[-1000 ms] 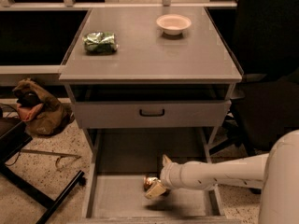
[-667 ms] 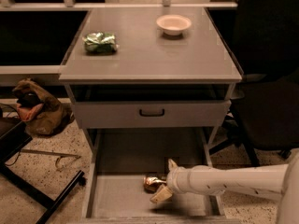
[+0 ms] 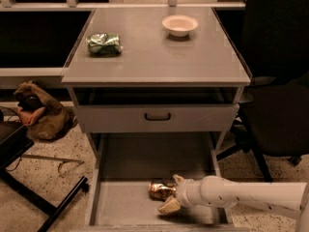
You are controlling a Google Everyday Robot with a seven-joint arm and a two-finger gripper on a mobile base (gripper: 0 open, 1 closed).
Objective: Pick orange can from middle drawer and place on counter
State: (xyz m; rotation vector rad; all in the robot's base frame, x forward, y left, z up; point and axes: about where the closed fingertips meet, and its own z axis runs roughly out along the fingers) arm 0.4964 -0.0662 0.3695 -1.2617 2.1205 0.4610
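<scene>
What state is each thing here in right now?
Wide grey metal middle drawer: pulled open.
Shiny orange dented can: lying in the drawer.
Pale two-finger gripper: open around the can.
Grey drawer front with black handle: shut.
Green crushed can: lying on grey counter.
Pale bowl: upright.

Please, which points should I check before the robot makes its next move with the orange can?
1. Middle drawer pulled open: ok.
2. Orange can lying on the drawer floor: ok.
3. Gripper at the can's right side: ok.
4. Firm hold on the can: cannot tell.
5. Counter has bare space between green can and bowl: ok.
</scene>
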